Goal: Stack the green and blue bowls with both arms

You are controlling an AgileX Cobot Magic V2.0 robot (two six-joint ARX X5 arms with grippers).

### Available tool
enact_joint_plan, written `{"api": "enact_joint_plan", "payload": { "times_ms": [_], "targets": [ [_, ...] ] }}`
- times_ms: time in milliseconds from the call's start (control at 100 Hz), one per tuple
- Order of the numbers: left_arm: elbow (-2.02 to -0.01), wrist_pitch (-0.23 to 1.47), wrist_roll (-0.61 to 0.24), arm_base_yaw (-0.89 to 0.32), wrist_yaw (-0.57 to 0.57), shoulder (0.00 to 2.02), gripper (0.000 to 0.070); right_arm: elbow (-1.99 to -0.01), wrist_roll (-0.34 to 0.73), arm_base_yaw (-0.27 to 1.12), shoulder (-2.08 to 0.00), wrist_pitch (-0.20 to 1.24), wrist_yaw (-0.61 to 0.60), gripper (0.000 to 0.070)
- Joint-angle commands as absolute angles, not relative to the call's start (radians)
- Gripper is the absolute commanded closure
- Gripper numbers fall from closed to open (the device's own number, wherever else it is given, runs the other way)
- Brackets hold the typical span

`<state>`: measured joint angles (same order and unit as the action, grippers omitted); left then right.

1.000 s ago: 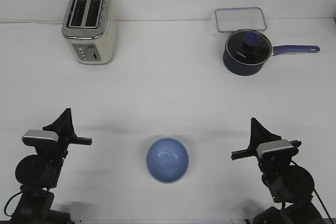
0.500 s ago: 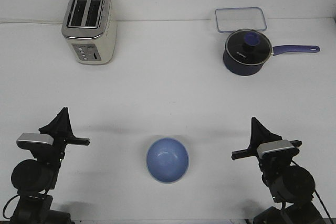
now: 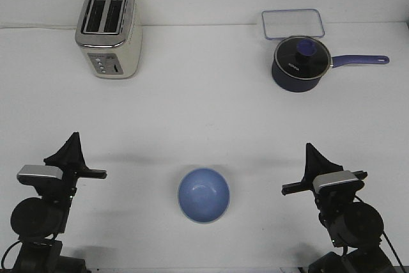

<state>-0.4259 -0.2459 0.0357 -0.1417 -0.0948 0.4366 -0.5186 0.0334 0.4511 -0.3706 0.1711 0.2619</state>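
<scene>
The blue bowl [image 3: 203, 195] sits upright on the white table [image 3: 204, 113] near the front edge, midway between my two arms. No green bowl shows in the front view. My left gripper [image 3: 72, 140] is at the front left, well to the left of the bowl, its black fingers together in one point and holding nothing. My right gripper [image 3: 310, 150] is at the front right, about as far from the bowl, fingers also together and empty. Neither gripper touches the bowl.
A cream and silver toaster [image 3: 108, 31] stands at the back left. A dark navy saucepan [image 3: 300, 62] with a lid and a long handle pointing right stands at the back right, with a clear rectangular container [image 3: 293, 23] behind it.
My left arm has moved slightly to the left. The right arm and the blue bowl have not moved.
</scene>
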Motion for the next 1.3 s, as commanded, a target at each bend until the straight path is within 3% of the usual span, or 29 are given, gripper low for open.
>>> {"api": "enact_joint_plan", "payload": {
  "times_ms": [0,430,1290],
  "targets": [
    [-0.392,-0.222,0.039,-0.126,-0.078,0.41,0.0687,-0.521,0.029,0.456,-0.372,0.161,0.263,0.07],
    [-0.052,-0.144,-0.02,0.017,0.062,0.0,0.0687,-0.521,0.029,0.456,-0.372,0.161,0.263,0.07],
    [-0.014,-0.134,-0.012,0.025,0.051,0.004,0.0686,-0.521,0.029,0.456,-0.372,0.159,0.263,0.07]
  ]
}}
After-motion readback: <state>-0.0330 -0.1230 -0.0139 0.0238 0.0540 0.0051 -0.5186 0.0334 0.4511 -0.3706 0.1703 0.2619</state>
